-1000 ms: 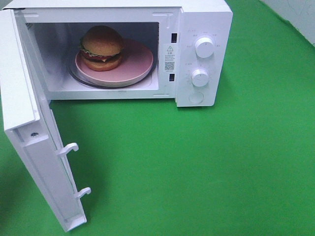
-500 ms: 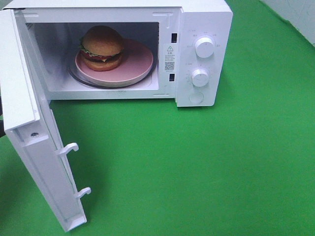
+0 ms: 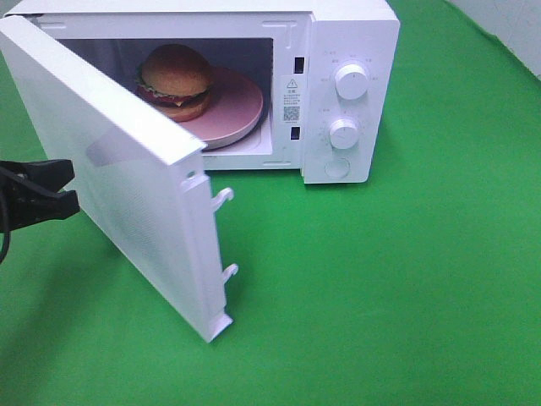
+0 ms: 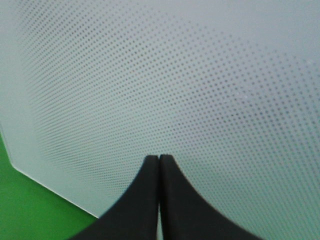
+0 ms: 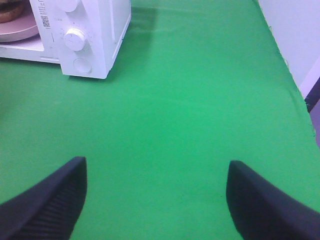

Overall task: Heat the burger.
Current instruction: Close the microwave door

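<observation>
The burger (image 3: pixel 175 78) sits on its pink plate (image 3: pixel 241 106) inside the microwave (image 3: pixel 351 34), upper left of the frame. The left hand (image 4: pixel 159 159), pinched together, presses the half-closed door (image 3: pixel 127 194); the right hand (image 5: pixel 156 162) hangs wide, empty. Latching and setting the dials (image 3: pixel 351 81) remain.

A bright green cloth (image 3: pixel 397 288) spreads all around me and covers the whole work surface, flat and smooth. At the far corner on my right, a pale, whitish wall (image 3: pixel 511 21) runs slantwise along the cloth's border. From my right wrist I see this wall (image 5: pixel 295 35) standing just beside the cloth's edge (image 5: pixel 292 85). Past that edge are a narrow dark strip (image 5: pixel 312 97) that I cannot make out and a grey patch (image 5: pixel 316 127) next to it. The light is even and soft, and the shadows on the green are weak and blurred.
</observation>
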### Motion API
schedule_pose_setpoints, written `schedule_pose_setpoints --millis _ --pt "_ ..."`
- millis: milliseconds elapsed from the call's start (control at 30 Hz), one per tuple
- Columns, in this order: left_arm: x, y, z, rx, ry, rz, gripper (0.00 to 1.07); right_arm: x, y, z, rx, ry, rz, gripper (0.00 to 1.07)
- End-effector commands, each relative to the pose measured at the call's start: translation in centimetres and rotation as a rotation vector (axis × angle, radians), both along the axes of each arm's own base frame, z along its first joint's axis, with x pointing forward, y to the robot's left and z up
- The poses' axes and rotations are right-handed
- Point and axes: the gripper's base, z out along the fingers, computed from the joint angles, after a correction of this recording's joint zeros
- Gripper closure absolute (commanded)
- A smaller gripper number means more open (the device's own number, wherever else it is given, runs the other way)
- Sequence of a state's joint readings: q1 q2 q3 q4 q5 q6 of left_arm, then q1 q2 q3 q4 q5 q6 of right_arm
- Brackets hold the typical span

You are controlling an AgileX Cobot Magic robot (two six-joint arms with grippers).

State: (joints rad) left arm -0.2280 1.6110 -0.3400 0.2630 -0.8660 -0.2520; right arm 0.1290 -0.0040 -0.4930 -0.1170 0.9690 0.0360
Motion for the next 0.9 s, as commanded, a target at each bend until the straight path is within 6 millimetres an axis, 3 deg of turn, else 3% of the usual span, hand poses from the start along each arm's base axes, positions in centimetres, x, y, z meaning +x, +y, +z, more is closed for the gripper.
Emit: schedule_pose_setpoints --millis 33,900 --pt "0.5 -1.1 0.4 -0.002 -0.034 -0.027 1.07 -0.4 0.0 0.0 0.015 -0.036 -0.007 0.33" --pt "3.6 -10.2 1.2 -0.058 -0.092 -0.039 1.07 -0.4 0.0 0.0 0.015 -0.036 -0.007 0.33"
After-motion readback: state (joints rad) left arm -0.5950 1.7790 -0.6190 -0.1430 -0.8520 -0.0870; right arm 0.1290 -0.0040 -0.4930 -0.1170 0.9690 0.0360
